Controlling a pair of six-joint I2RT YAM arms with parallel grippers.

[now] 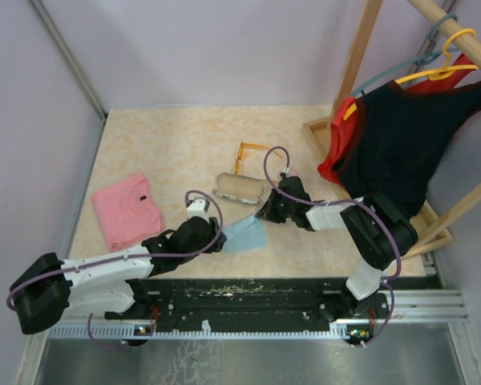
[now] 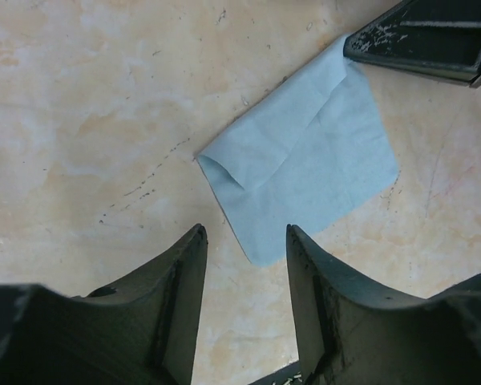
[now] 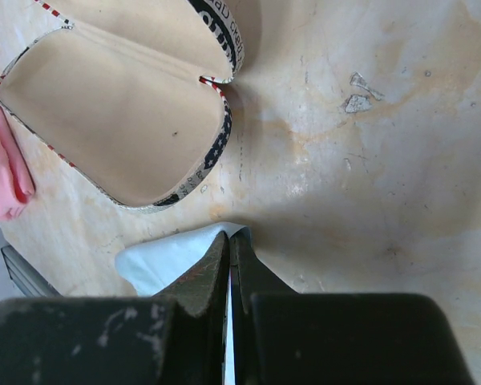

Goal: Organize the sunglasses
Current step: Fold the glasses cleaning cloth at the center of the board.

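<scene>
The orange-framed sunglasses (image 1: 249,152) lie on the table behind an open black-and-white printed case (image 1: 239,187). The case's beige inside shows empty in the right wrist view (image 3: 104,112). The black sunglasses are out of view. A light blue cloth (image 1: 244,234) lies flat in front of the case. My right gripper (image 1: 262,215) is shut on the cloth's far corner (image 3: 164,261), its tips (image 3: 229,237) down at the table. My left gripper (image 1: 219,239) is open and empty, its fingertips (image 2: 245,228) just short of the cloth's near corner (image 2: 305,160).
A pink folded garment (image 1: 127,210) lies at the left of the table. A wooden clothes rack (image 1: 361,64) with hangers holding red and black tops (image 1: 393,136) stands at the right. Walls close the table at the back and left.
</scene>
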